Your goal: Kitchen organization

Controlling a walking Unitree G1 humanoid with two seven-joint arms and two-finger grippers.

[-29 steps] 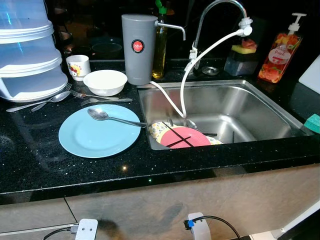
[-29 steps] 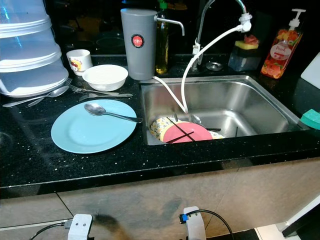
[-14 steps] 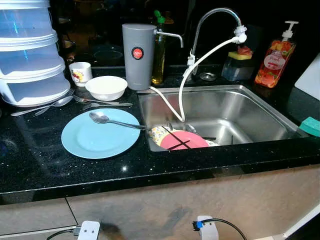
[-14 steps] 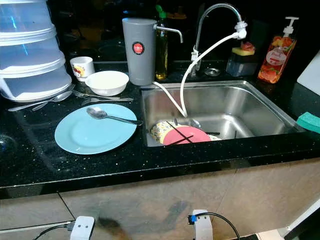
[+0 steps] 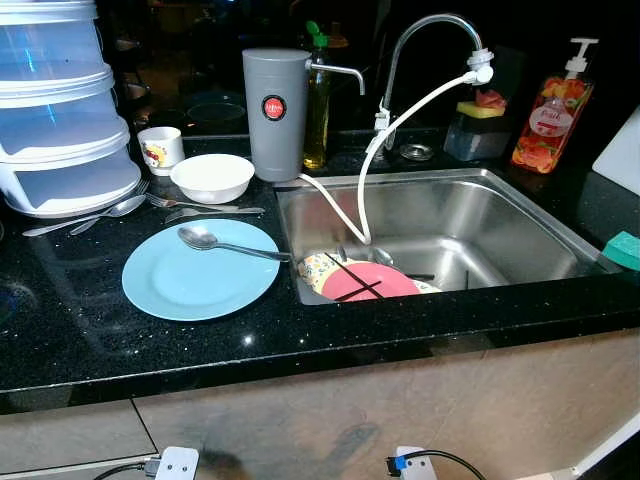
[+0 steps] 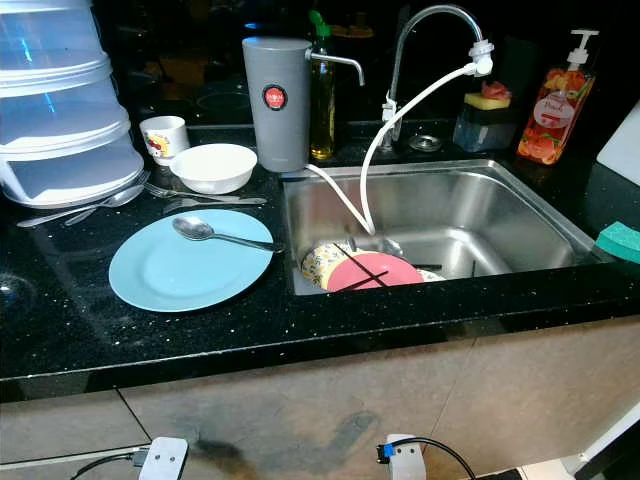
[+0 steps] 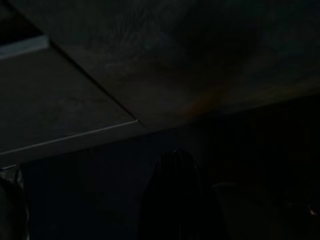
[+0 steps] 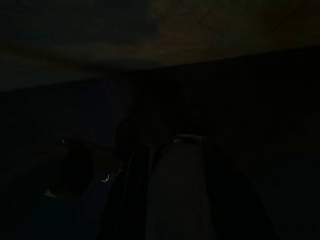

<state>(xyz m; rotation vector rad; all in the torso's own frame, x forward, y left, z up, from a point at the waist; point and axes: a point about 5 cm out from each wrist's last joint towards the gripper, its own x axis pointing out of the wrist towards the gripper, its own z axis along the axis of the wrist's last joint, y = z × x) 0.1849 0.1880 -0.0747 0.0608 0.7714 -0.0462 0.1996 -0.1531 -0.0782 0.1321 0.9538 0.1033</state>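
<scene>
Left eye view: you face a black countertop (image 5: 60,320) with a steel sink (image 5: 520,215) set into it; both arms hang low by the cabinet front, well below and apart from everything on top.
Left gripper (image 7: 175,200): a dark finger shape shows in the left wrist view against the dark floor below a cabinet panel; you cannot tell whether the fingers are spread or pressed together.
Right gripper (image 8: 170,190): dim shapes in the right wrist view; again you cannot tell the fingers' state.
Far left, above the fingers: stacked clear containers (image 5: 55,120), with a spoon and fork (image 5: 95,210) lying at their base.
Next right: a small printed cup (image 5: 160,148), a white bowl (image 5: 211,176), more cutlery (image 5: 205,208) in front of it.
Task thing nearest you: a blue plate (image 5: 200,270) with a spoon (image 5: 230,244) across it, handle reaching past the rim toward the sink.
Centre: a grey canister (image 5: 276,112) and an oil bottle (image 5: 317,100).
Sink: a red plate (image 5: 370,282) over patterned dishes, a white hose (image 5: 400,120) drooping from the tap (image 5: 425,40).
Right: a sponge holder (image 5: 478,125), a soap bottle (image 5: 545,120), a green sponge (image 5: 622,248).
Risk: lifting the blue plate could, in my judgement, tip the loose spoon off into the sink.
In the way: the hose hangs over the sink dishes and could snag a reaching arm.
</scene>
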